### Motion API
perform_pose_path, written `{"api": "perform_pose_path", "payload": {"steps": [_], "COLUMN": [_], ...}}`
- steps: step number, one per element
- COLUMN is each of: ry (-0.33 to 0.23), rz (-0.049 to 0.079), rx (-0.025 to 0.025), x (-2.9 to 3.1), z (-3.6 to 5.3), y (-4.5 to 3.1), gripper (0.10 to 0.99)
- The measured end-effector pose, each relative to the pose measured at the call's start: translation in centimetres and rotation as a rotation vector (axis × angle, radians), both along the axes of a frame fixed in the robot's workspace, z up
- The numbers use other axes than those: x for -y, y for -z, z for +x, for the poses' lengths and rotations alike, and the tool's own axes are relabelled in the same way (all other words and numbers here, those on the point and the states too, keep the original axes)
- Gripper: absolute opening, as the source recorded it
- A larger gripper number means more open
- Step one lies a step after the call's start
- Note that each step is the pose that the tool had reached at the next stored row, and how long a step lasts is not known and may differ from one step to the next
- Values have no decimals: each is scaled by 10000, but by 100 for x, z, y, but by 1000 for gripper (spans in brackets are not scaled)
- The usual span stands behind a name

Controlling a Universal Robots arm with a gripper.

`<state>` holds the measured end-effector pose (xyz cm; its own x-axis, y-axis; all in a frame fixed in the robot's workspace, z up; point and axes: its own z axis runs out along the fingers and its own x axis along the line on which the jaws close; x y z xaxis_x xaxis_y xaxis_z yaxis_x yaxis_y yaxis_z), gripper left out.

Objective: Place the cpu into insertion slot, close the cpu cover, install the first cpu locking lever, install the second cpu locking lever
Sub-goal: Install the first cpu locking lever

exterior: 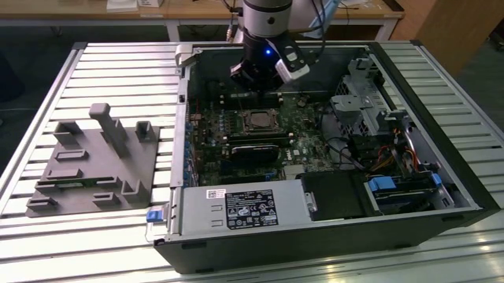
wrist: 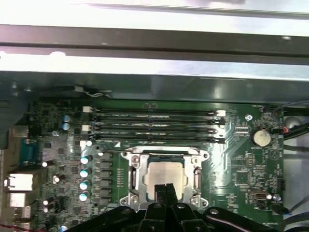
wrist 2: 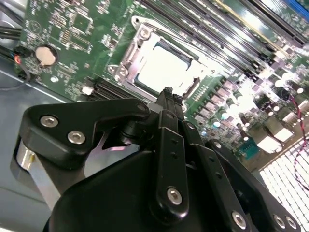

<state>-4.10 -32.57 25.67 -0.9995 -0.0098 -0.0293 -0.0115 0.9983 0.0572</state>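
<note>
One end effector (wrist: 166, 187), its fingers pressed together and gripping nothing, hung just above the cpu (wrist: 164, 170). That cpu sat in the insertion slot (exterior: 245, 122) near the middle of the motherboard (wrist: 241, 174) inside the open computer case (exterior: 331, 244), with the cpu cover (wrist: 166, 155) lying flat around it.

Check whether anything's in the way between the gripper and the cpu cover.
Nothing visible stands between them. In the first wrist view the gripper hangs above the cpu cover, which frames the cpu. No cable or card crosses the gap.
</note>
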Motion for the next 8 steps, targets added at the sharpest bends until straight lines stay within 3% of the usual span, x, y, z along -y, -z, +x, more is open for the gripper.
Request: {"api": "perform_pose_path", "payload": {"steps": [8], "ry": [0], "rz": [2], "rx": [1], "x": [0], "z": [-160], "y": [1], "gripper": [106]}}
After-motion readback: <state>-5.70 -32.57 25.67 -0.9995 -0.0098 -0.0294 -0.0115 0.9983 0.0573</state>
